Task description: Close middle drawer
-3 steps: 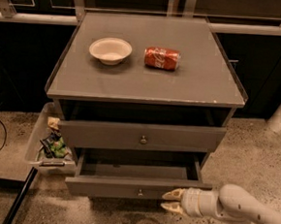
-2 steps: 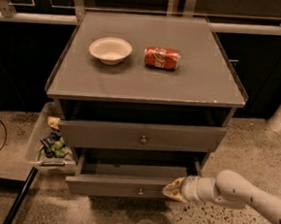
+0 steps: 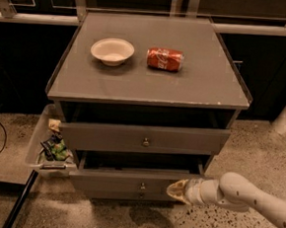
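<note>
Item 1. Grey cabinet (image 3: 220,142), standing on a speckled floor (image 3: 259,145), carrying three drawers under a flat top (image 3: 150,84).

Item 2. Middle drawer (image 3: 118,182), sitting second from the top and standing partly pulled out. A dark opening is showing above its flat front, and a small round knob (image 3: 142,186) is sitting at the centre of that front.

Item 3. Top drawer (image 3: 106,135), lying just above, with its own knob (image 3: 145,142) at centre and a dark gap showing between it and the tabletop.

Item 4. Lowest drawer (image 3: 112,194), showing only as a thin strip beneath the middle one.

Item 5. Gripper (image 3: 172,190), reaching in from the lower right on a white arm (image 3: 255,201). Its tip is meeting the front of the middle drawer, right of the knob. Whether it is spread or pressed together cannot be told.

Item 6. White bowl (image 3: 112,50), resting upright on the left of the tabletop.

Item 7. Red soda can (image 3: 165,59), lying on its side just right of the bowl, not touching it.

Item 8. Pale bin (image 3: 34,144), sitting against the cabinet's left side and holding mixed clutter.
</note>
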`<state>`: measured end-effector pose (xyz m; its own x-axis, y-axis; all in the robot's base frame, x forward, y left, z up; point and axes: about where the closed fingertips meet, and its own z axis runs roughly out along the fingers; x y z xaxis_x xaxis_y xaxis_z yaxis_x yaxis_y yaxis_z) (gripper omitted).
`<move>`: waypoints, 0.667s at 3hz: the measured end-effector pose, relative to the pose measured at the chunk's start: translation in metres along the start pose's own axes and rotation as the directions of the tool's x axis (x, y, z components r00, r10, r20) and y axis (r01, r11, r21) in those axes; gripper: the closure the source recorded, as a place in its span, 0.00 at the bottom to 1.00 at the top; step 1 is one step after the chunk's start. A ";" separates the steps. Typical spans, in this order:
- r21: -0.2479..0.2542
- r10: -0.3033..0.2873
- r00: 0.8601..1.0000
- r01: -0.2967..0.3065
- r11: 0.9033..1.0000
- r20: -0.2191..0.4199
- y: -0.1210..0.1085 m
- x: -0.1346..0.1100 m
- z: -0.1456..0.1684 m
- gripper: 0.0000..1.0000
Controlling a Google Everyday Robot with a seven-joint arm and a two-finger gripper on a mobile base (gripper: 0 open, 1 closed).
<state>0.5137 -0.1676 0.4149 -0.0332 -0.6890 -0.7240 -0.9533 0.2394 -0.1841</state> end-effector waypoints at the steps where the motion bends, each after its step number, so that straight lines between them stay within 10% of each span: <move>1: 0.000 0.000 1.000 0.000 1.000 0.000 0.000 0.000 0.000 0.59; 2: 0.000 0.000 1.000 0.000 1.000 0.000 0.000 0.000 0.000 0.35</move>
<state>0.5137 -0.1676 0.4149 -0.0332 -0.6890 -0.7240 -0.9533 0.2393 -0.1841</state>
